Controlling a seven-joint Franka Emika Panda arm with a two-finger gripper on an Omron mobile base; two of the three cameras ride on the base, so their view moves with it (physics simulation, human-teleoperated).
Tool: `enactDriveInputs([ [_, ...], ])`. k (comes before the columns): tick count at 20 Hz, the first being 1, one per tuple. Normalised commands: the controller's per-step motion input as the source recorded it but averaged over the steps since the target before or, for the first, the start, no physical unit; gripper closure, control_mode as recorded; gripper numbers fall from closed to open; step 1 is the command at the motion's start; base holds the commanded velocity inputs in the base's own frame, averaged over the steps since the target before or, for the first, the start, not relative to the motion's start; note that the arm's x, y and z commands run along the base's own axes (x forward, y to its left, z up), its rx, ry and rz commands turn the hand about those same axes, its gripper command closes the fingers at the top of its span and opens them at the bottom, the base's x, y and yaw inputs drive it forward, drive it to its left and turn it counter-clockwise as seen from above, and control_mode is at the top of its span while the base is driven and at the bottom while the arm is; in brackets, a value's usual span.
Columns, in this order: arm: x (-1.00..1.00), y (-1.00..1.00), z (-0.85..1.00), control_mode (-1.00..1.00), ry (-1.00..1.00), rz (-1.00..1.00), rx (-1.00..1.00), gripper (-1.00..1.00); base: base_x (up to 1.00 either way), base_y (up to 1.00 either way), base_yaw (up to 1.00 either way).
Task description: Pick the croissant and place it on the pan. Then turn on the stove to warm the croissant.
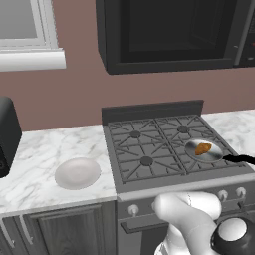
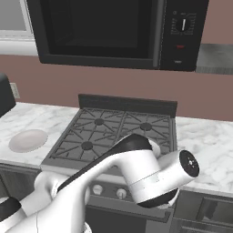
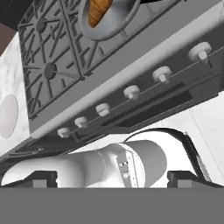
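Note:
The golden-brown croissant [image 1: 202, 148] lies inside the small shiny pan [image 1: 215, 154] on the front right burner of the stove [image 1: 144, 149]. The pan's black handle points right, toward the counter. In the hand view the croissant [image 3: 98, 11] and the pan [image 3: 110, 32] sit at the top edge. Below them, the stove's row of white knobs [image 3: 131, 92] runs slanting across the picture. My gripper [image 3: 113, 179] is open, its two dark tips wide apart with nothing held between them. It hangs high in front of the stove, above the level of the knobs.
A round white plate [image 1: 77, 173] rests on the marble counter left of the stove. A black microwave [image 1: 174, 30] hangs above the burners. A black appliance [image 1: 7, 134] stands at the far left. My arm's white elbow [image 1: 189, 209] covers part of the knob panel.

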Motion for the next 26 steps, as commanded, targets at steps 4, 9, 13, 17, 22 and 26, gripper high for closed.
enactDriveInputs([
  [4, 0.0, 0.0, 0.0, -1.0, -0.14, 0.3, -0.01, -1.0, 0.0, 0.0, 0.0],
  [9, -0.01, 0.0, -0.04, -1.0, -0.27, 0.33, 0.0, -1.0, 0.0, 0.0, 0.0],
  [13, -0.01, 0.0, -0.24, -1.0, -0.38, 0.3, 0.0, -1.0, 0.0, 0.0, 0.0],
  [17, 0.0, 0.0, -0.39, -1.0, -0.45, 0.21, 0.0, -1.0, 0.0, 0.0, 0.0],
  [22, 0.0, 0.0, -0.49, -1.0, -0.46, 0.18, 0.0, -1.0, 0.0, 0.0, 0.0],
  [26, 0.0, 0.0, -0.44, -1.0, -0.48, 0.18, 0.0, -1.0, 0.0, 0.0, 0.0],
])
